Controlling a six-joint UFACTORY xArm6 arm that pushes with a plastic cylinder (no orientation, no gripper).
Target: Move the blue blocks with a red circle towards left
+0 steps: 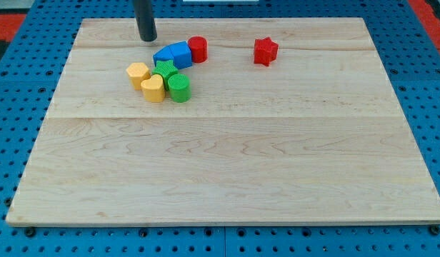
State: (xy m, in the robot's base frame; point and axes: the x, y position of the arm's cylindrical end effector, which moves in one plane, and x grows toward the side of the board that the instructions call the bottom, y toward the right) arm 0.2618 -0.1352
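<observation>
claw (pixel 147 38) above-left of blue blocks (pixel 173 55)

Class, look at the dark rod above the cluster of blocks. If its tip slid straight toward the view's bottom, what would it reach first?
Probably the blue blocks, or it may just skim their left edge; depth is hard to judge. My tip sits up and left of them, the red circle touching their right. Further down lies the yellow block.

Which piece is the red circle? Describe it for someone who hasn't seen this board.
Start at the wooden board and find the cluster near the view's top left. The red circle is the cylinder at its right end, touching the blue blocks. The only other red piece, the red star, stands alone farther right.
</observation>
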